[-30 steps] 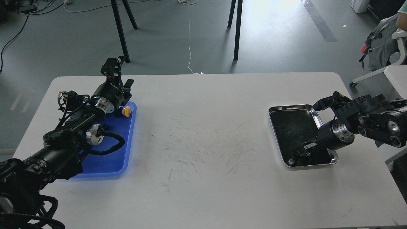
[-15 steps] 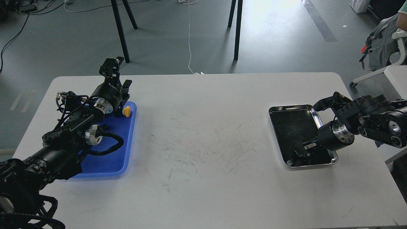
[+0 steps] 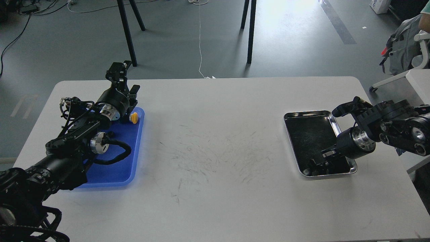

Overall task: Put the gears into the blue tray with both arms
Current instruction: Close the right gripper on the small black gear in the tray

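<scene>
The blue tray [image 3: 121, 158] lies at the table's left, with much of it under my left arm. My left gripper [image 3: 121, 78] hovers over the tray's far end, pointing away from me; its fingers are too dark to tell apart. My right gripper [image 3: 316, 164] reaches down into the front corner of the steel tray [image 3: 310, 115] at the right, black against the dark floor, so its state is unclear. I cannot pick out any gears on that dark floor or on the blue tray.
A yellow push-button switch [image 3: 134, 117] rests on the blue tray's far right corner. The white table [image 3: 218, 141] has scuff marks across its middle. Black stand legs [image 3: 127, 33] rise from the floor behind the table, and a chair [image 3: 403, 57] is at the far right.
My right gripper has opened slightly within the steel tray's front corner. The left arm has barely moved.
</scene>
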Robot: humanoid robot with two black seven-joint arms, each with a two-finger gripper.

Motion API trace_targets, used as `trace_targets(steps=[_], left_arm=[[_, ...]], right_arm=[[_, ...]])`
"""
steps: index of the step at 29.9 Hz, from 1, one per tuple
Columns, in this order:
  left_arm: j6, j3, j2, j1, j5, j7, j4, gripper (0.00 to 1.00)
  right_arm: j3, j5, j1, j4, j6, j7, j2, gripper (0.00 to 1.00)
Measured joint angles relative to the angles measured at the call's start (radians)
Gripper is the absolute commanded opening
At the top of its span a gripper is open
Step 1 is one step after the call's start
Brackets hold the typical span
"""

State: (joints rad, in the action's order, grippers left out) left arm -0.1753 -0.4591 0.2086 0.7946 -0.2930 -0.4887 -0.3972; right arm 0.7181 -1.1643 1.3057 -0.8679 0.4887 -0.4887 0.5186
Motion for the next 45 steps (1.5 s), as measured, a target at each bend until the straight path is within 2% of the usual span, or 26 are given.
trace_targets(steps=[20, 32, 45], left_arm=[[0.0, 0.0, 0.008, 0.002, 0.0, 0.0, 0.0, 0.98], [0.0, -0.001, 0.006, 0.002, 0.0, 0.0, 0.004, 0.98], [0.0, -0.001, 0.01, 0.002, 0.0, 0.0, 0.005, 0.98]], right_arm=[[0.006, -0.002, 0.023, -0.023, 0.0, 0.0, 0.006, 0.55], [0.006, -0.012, 0.023, -0.087, 0.0, 0.0, 0.045, 0.5], [0.0, -0.015, 0.02, -0.077, 0.0, 0.0, 0.045, 0.5]])
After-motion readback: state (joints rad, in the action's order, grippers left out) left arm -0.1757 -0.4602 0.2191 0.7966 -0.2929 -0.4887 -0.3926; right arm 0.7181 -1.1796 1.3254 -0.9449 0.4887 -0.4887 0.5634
